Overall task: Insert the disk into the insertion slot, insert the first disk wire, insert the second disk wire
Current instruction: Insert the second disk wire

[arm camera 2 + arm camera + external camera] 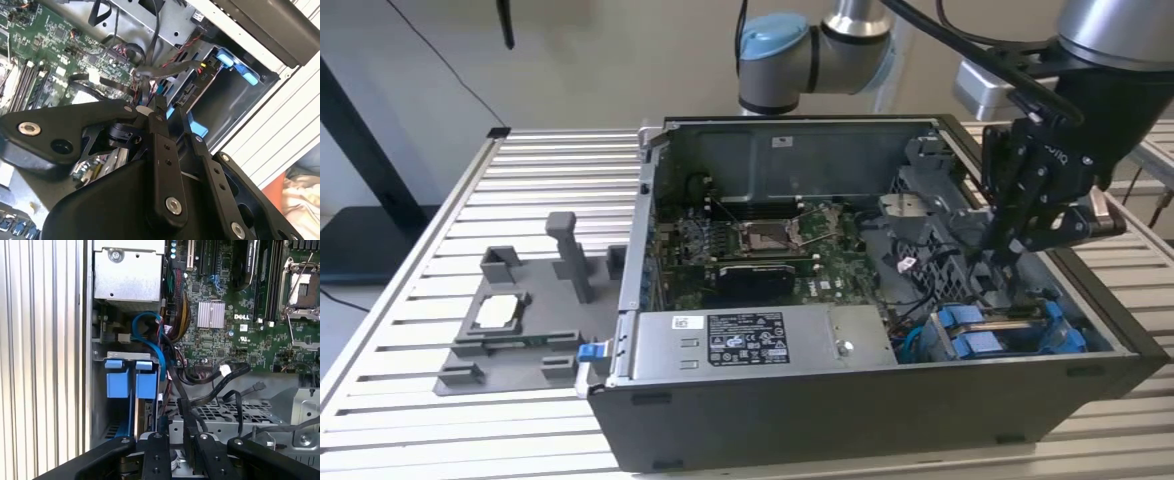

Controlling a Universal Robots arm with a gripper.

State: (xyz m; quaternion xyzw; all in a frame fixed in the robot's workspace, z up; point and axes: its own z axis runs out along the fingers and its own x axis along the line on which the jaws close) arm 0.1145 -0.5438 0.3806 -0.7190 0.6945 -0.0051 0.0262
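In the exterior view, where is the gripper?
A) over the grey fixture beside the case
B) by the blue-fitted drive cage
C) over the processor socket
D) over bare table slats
B: the gripper hangs inside the case, close above the insertion slot with its blue fittings.

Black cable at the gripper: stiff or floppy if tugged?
Likely floppy: the black cable bends and twists along its run. Probably light, with little resistance. It may snag, since it crosses the blue cable and other wires.
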